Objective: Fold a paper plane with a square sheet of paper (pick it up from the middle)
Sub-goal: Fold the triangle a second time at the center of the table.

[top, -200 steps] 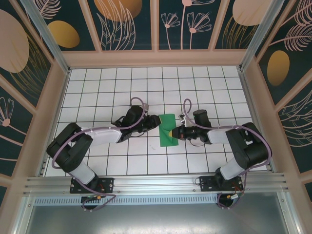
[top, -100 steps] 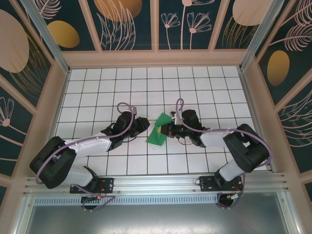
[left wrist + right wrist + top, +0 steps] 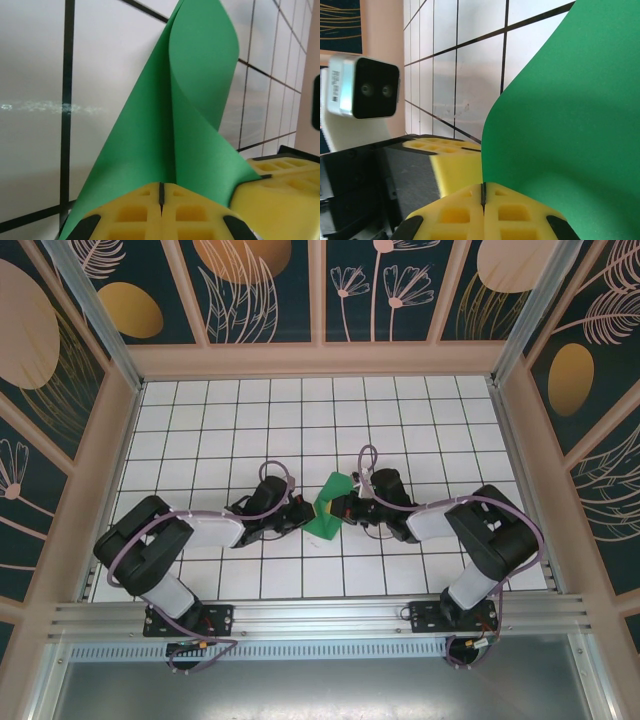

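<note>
Paper (image 3: 327, 514), part-folded and curling, stands tilted at the middle of the surface (image 3: 200, 430), with left end effector (image 3: 309, 510) and right end effector (image 3: 336, 506) both clamped shut on it from opposite sides, apparently to steady it for creasing.

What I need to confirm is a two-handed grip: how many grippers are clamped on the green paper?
2. The left gripper is shut on the square sheet of paper from its left side; the right gripper is shut on it from the right.
</note>
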Controlling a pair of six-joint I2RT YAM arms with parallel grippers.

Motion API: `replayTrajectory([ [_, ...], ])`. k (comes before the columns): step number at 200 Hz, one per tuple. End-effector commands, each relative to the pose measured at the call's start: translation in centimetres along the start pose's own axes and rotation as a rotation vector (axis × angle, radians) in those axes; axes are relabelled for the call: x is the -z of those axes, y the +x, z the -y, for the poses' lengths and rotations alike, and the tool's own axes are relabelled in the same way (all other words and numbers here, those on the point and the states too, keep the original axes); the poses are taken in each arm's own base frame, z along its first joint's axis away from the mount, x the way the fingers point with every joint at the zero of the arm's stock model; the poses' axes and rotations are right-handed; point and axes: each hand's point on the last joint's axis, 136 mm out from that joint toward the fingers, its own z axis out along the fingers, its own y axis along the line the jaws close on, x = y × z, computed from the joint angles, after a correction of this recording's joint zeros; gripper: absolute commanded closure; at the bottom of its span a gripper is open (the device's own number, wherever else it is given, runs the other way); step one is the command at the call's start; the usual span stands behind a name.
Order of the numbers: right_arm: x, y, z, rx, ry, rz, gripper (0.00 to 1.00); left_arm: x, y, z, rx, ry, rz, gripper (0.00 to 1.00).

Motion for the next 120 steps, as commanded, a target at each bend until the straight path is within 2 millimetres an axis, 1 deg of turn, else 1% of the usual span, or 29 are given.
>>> replayTrajectory([
  [1, 0.0, -0.4, -0.3, 0.029, -0.013, 0.022, 1.00, -0.8, 0.5, 0.0, -0.003, 0.000, -0.031, 0.99],
  [40, 0.3, -0.5, 0.7, 0.059, 0.016, 0.006, 1.00, -1.2, 0.8, -1.8, -0.011, -0.060, -0.036, 1.00],
  [74, 0.8, -0.9, 1.7, 0.108, 0.059, -0.016, 1.00, -1.6, 1.1, -2.5, -0.048, -0.098, -0.057, 1.00],
  [77, 0.8, -0.9, 1.8, 0.111, 0.060, -0.018, 1.00, -1.9, 1.4, -3.4, -0.042, -0.120, -0.069, 1.00],
  [81, 0.8, -1.0, 1.9, 0.115, 0.063, -0.021, 1.00, -2.0, 1.4, -3.6, -0.043, -0.126, -0.070, 1.00],
  [96, 0.8, -0.8, 2.3, 0.137, 0.079, -0.042, 1.00, -2.1, 1.5, -3.7, -0.047, -0.129, -0.072, 1.00],
  [120, 0.5, -0.6, 2.2, 0.177, 0.071, -0.079, 1.00, -2.2, 1.4, -3.9, -0.052, -0.137, -0.071, 1.00],
])
